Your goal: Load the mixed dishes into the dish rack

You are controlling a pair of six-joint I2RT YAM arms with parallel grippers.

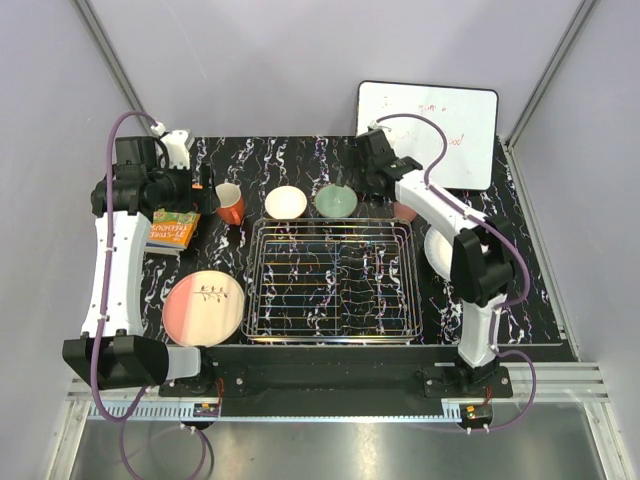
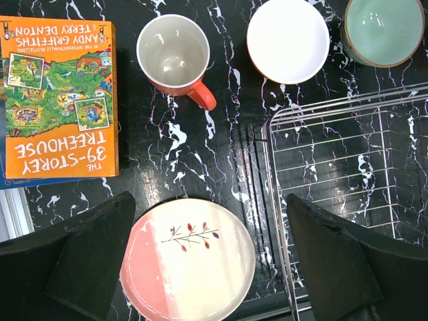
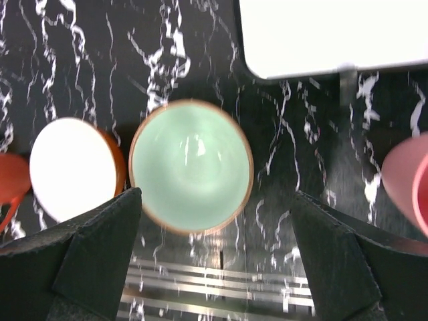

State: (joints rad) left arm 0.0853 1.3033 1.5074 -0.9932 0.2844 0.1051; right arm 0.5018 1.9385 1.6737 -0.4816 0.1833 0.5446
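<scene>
Seen from above, a silver wire dish rack point(image 1: 330, 280) is sitting in the middle of a black marbled table point(image 1: 300, 160), and no dish is standing in it yet. Along its far edge an orange-red mug point(image 1: 230, 205), an orange bowl point(image 1: 285, 203) with a white inside and a pale green bowl point(image 1: 335, 203) are sitting in a row, mouths up. A pink-and-cream plate point(image 1: 203, 305) is lying flat just left of the rack. A white plate point(image 1: 437, 250) is lying to the right, partly hidden under the right arm. The right end effector point(image 3: 217, 192) is hovering directly over the pale green bowl, fingers spread wide and gripping nothing, probably lining up to take its rim. The left end effector point(image 2: 208, 200) is likewise gaping empty high above the table beyond the pink-and-cream plate, with an orange book point(image 2: 57, 100) lying beside the mug.
</scene>
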